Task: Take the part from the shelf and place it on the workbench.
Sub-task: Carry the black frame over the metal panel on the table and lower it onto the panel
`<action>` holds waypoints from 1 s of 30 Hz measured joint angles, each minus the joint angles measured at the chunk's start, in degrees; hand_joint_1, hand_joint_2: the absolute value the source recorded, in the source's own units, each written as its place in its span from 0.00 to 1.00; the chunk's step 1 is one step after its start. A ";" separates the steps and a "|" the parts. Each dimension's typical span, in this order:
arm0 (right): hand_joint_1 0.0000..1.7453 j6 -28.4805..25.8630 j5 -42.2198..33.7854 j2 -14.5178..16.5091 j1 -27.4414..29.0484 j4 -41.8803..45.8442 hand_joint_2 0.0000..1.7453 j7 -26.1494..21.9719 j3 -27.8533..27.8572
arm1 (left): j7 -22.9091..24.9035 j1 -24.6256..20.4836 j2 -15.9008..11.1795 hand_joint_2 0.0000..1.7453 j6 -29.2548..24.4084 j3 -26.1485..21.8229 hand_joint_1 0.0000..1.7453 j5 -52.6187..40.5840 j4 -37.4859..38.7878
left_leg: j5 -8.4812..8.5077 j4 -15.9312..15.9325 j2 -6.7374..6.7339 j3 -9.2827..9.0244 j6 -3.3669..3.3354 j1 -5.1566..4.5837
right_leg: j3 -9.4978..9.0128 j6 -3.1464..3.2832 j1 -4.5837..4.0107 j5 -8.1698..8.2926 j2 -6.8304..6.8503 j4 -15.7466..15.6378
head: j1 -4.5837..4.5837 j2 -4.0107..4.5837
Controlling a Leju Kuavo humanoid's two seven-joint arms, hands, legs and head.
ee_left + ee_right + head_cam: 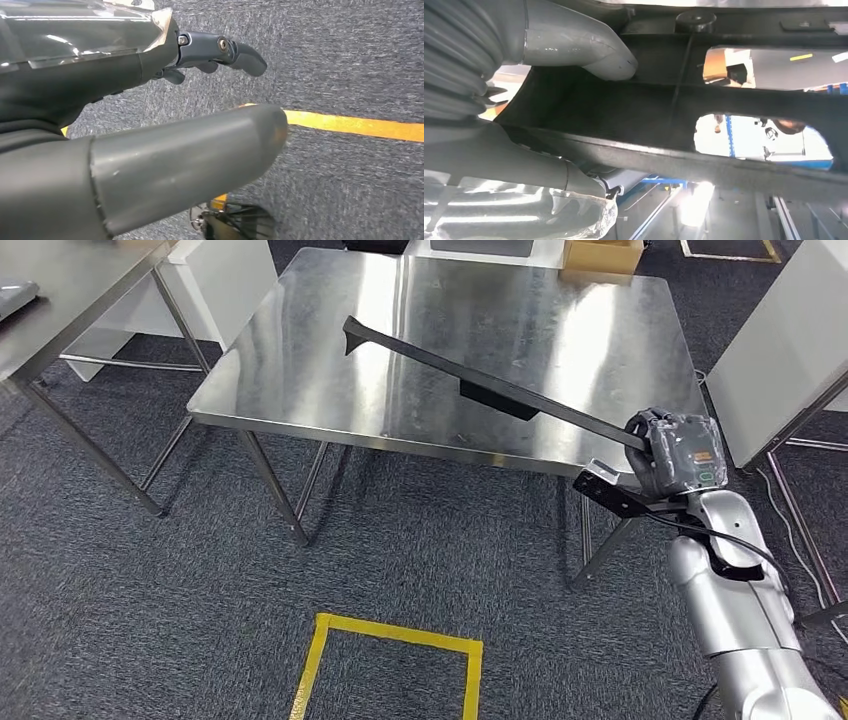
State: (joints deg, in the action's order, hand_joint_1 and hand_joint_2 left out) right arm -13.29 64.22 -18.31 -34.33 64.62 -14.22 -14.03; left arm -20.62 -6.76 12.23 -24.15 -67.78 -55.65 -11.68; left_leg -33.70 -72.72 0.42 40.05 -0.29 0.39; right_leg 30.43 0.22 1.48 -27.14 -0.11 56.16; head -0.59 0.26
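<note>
A long, thin black part (470, 380) stretches over the steel workbench (300, 370), its forked far end toward the bench's middle left. My right hand (675, 455) grips the part's near end just past the bench's front right corner. In the right wrist view the black part (724, 125), with cut-out openings, runs right across, and my right hand's thumb (584, 47) and fingers (524, 160) wrap it. I cannot tell whether the part rests on the bench top or hangs just above it. My left hand (165, 130) hangs over the carpet holding nothing, fingers (240, 52) loosely bent and apart.
A second steel table (60, 290) stands at the far left. White panels (780, 350) stand at the right, and a cardboard box (602, 254) lies beyond the workbench. A yellow tape square (390, 660) marks the dark carpet in front of the bench.
</note>
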 joint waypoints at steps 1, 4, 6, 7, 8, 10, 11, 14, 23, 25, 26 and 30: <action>1.00 -0.02 -0.02 0.11 0.12 -0.05 1.00 -0.02 -0.10 | 0.01 0.10 -0.01 0.00 0.00 -0.01 0.00 0.00 0.01 | 0.90 -1.53 -0.05 2.13 0.28 0.25 | -0.85 -0.14 0.07 -0.74 -0.09 0.00 | -0.07 0.00; 1.00 -0.07 -0.03 0.27 0.38 -0.16 1.00 -0.03 -0.34 | 0.00 0.43 -0.04 0.00 -0.04 -0.01 0.00 0.00 0.01 | 10.04 6.42 -0.31 2.05 0.55 0.72 | -4.01 -0.89 0.44 -3.38 -0.30 -0.10 | -0.31 0.00; 1.00 -0.13 -0.07 0.40 0.37 -0.19 1.00 -0.04 -0.45 | 0.03 0.55 -0.04 0.00 -0.12 -0.02 0.00 -0.03 0.03 | 13.18 12.33 -0.43 -0.31 0.15 0.44 | -5.39 -1.72 0.22 -4.87 -0.41 -0.55 | -0.56 -0.01; 1.00 -0.17 -0.08 0.46 0.37 -0.20 1.00 -0.04 -0.47 | 0.04 0.55 -0.04 0.00 -0.16 -0.02 0.00 -0.05 0.04 | 12.91 13.49 -0.46 -1.06 -0.31 0.18 | -5.93 -2.21 0.06 -5.20 -0.45 -1.00 | -0.59 -0.01; 1.00 -0.21 -0.07 0.51 0.35 -0.20 1.00 -0.03 -0.47 | 0.06 0.49 -0.03 0.00 -0.19 -0.02 0.00 -0.07 0.05 | 12.00 13.83 -0.51 -1.63 -0.92 -0.10 | -6.54 -2.94 -0.20 -5.09 -0.53 -1.21 | -0.57 -0.03; 1.00 -0.26 -0.02 0.47 0.40 -0.14 1.00 0.04 -0.40 | 0.07 0.45 0.00 0.00 -0.21 -0.02 0.00 -0.07 0.04 | 11.26 14.96 -0.40 -2.91 -2.17 -0.30 | -6.65 -4.26 -0.30 -4.08 -0.52 0.11 | -0.43 -0.04; 1.00 -0.27 0.00 0.45 0.41 -0.12 1.00 0.06 -0.39 | 0.05 0.46 0.03 0.00 -0.24 -0.02 0.00 -0.07 0.03 | 11.00 15.59 -0.32 -3.77 -2.73 -0.33 | -5.23 -4.66 -0.34 -3.38 -0.47 2.72 | -0.34 -0.04; 1.00 -0.28 0.07 0.47 0.84 -0.16 1.00 0.07 -0.43 | 0.03 0.52 0.04 0.00 -0.34 -0.02 0.00 -0.09 0.03 | 9.80 17.04 0.06 -6.39 -3.78 -0.38 | 3.33 -3.42 -0.26 -4.86 -0.34 14.12 | 0.14 -0.03; 1.00 -0.13 0.21 0.07 1.69 -0.24 1.00 0.18 -0.32 | -0.15 0.75 0.14 0.00 -0.51 -0.03 0.00 -0.25 0.18 | 2.98 17.02 0.92 -14.42 -3.37 -1.51 | 7.15 -3.84 -1.51 5.92 0.67 -0.26 | 0.91 -0.02; 1.00 -0.15 0.28 -0.09 1.55 0.01 1.00 0.22 -0.15 | -0.86 0.68 0.14 0.00 -1.02 -0.02 0.00 -0.41 0.18 | 2.60 16.06 0.73 -14.93 -2.88 -1.56 | 5.76 -1.91 -1.33 6.36 0.49 -0.60 | 0.81 -0.02; 1.00 -0.17 0.31 -0.17 1.47 0.13 1.00 0.25 -0.04 | -1.31 0.64 0.15 0.00 -1.33 -0.01 0.00 -0.50 0.18 | 2.48 14.39 0.59 -14.55 -2.68 -1.56 | 5.26 -1.19 -0.98 6.28 0.41 -0.82 | 0.75 -0.02; 1.00 -0.23 0.38 -0.13 1.35 0.37 1.00 0.28 0.08 | -2.09 0.47 0.16 0.00 -1.79 0.03 0.00 -0.60 0.18 | -2.74 1.65 0.16 -6.11 -1.12 -0.58 | 3.81 0.21 -0.55 5.04 0.26 -1.10 | 0.16 -0.04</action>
State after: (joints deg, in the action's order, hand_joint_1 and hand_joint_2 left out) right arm -13.52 64.60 -18.44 -32.98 64.99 -13.94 -13.94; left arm -22.70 -6.30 12.39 -25.94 -67.76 -56.24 -11.50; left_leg -36.43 -71.07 0.58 33.94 -1.42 -0.20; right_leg 34.23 0.43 0.94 -22.09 0.15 55.06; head -0.43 0.22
